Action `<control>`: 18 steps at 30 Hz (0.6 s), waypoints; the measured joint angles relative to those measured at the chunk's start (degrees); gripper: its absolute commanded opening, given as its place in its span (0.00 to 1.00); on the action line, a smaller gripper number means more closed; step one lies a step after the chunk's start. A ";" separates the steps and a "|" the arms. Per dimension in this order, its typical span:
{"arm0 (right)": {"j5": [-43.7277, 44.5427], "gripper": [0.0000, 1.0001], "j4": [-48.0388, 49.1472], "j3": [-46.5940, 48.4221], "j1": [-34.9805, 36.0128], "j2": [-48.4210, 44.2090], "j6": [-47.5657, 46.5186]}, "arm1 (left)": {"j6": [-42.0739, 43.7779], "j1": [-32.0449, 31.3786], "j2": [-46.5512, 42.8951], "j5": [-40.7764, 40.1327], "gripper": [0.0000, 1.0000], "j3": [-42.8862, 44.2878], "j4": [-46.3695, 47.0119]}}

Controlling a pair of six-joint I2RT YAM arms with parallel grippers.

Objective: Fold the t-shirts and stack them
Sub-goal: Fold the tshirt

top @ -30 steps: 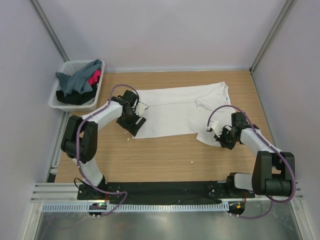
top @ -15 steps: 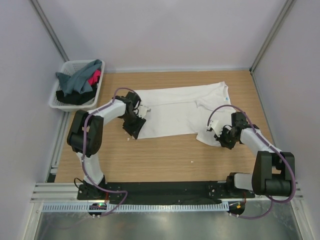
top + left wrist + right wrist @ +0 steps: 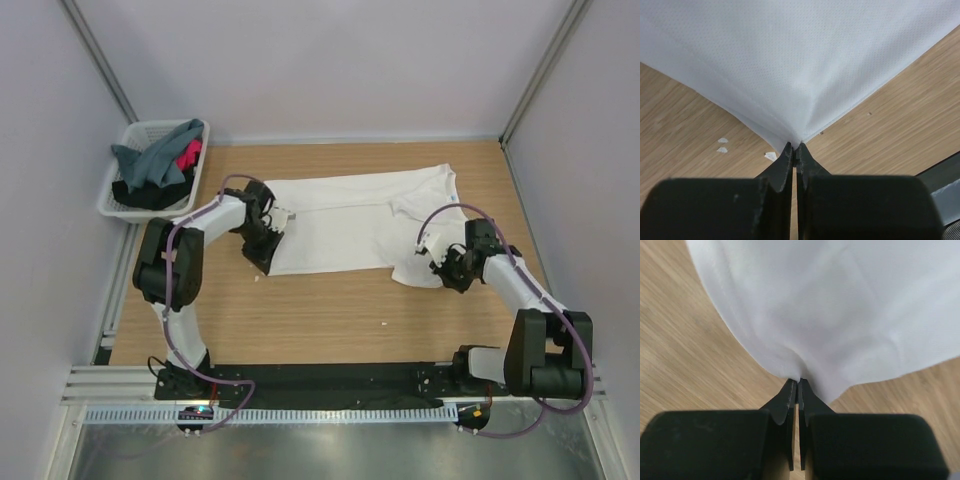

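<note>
A white t-shirt [image 3: 350, 215] lies spread across the far half of the wooden table. My left gripper [image 3: 268, 247] is shut on its near left corner; in the left wrist view the cloth [image 3: 805, 65] is pinched into a point between the closed jaws of the left gripper [image 3: 795, 146]. My right gripper [image 3: 447, 265] is shut on the shirt's near right edge, and the right wrist view shows the white cloth [image 3: 840, 310] bunched at the closed tips of the right gripper [image 3: 797, 382]. More t-shirts, grey-teal [image 3: 158, 155], black and pink-red [image 3: 189, 152], lie heaped in the basket.
A white lattice basket [image 3: 116, 199] stands at the far left, off the table's corner. Grey walls with metal posts close in the sides and back. Small white flecks [image 3: 722, 145] lie on the wood near the left gripper. The black base rail [image 3: 320, 380] runs along the near edge.
The left gripper has closed on the shirt's near left corner after shifting slightly toward it. The right gripper has kept its hold and moved slightly.
</note>
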 measured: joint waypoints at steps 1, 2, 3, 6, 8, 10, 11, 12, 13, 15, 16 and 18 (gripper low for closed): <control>-0.02 0.01 -0.48 1.18 0.00 -0.48 0.76 | 0.11 0.35 -0.17 0.13 0.00 0.48 -0.46; -0.04 0.01 -0.61 2.64 0.00 -1.05 1.64 | 0.22 0.63 -0.35 0.15 0.00 1.33 -1.33; -0.11 0.02 -0.66 4.39 0.00 -1.62 2.47 | 0.28 0.76 -0.59 0.15 0.00 2.40 -1.97; -0.22 0.01 -0.46 10.12 0.00 -2.58 5.14 | 1.01 1.01 -1.57 0.20 0.00 6.78 -4.22; -0.22 0.01 0.02 14.01 0.00 -2.60 6.82 | 1.81 1.01 -1.95 0.35 0.00 10.93 -5.55; -0.22 0.01 0.85 17.25 0.00 -2.34 8.24 | 2.40 0.98 -1.90 0.55 0.00 15.56 -6.93; -0.20 0.01 1.25 18.40 0.00 -1.97 8.70 | 2.91 0.98 -1.55 0.59 0.00 18.03 -7.87; -0.17 0.01 1.81 19.74 0.00 -1.25 9.35 | 3.19 1.01 -1.09 0.63 0.00 20.24 -8.63; -0.17 0.01 2.43 20.98 0.00 -0.13 9.84 | 3.41 1.05 -0.04 0.70 0.00 23.30 -9.57; -0.11 0.01 4.02 23.12 0.00 3.02 11.02 | 3.80 1.33 2.84 0.90 0.00 29.18 -10.80; -0.04 0.01 4.42 24.26 0.00 4.94 11.45 | 4.07 1.49 4.63 1.07 0.00 32.13 -11.80; 0.13 0.01 5.60 26.29 0.00 8.83 12.50 | 4.59 2.03 8.72 1.36 0.00 37.59 -12.81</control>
